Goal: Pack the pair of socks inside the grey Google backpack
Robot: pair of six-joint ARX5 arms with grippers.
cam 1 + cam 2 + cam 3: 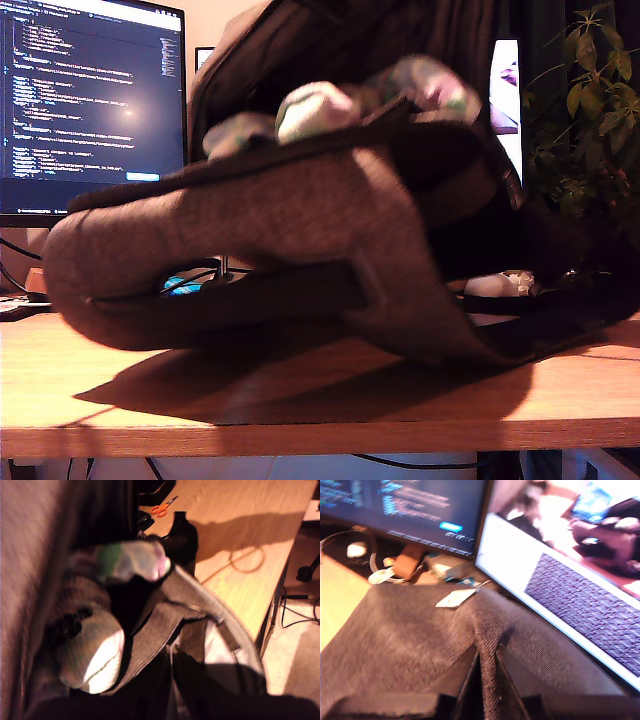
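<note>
The grey Google backpack (300, 230) is lying on its side across the wooden surface (300, 405), filling most of the exterior view, with its opening turned up and toward the far side. The pair of socks (315, 110) is sitting at the upper edge of that opening, partly over the rim and not yet sunk inside; in the first wrist view the socks (95, 635) are seen resting against the dark mouth of the bag, a pastel green and pink patch showing on the upper one. They are lying loose there, so that they can be pushed down past the zip edge into the lining. My first tool is not being shown clearly: only a dark shape is filling the near edge of its view, so whether it is open or closed cannot be told. In the second wrist view a ridge of the backpack fabric (490, 630) is being pinched between the dark fingers (470, 680) of my second tool (487, 677), which is closed on the bag, apparently to lift the flap and keep the mouth open. A monitor with code (90, 90) is standing behind at the exterior view's left, a plant (590, 110) at its right, and orange scissors (162, 509) are lying well apart on the surface.
</note>
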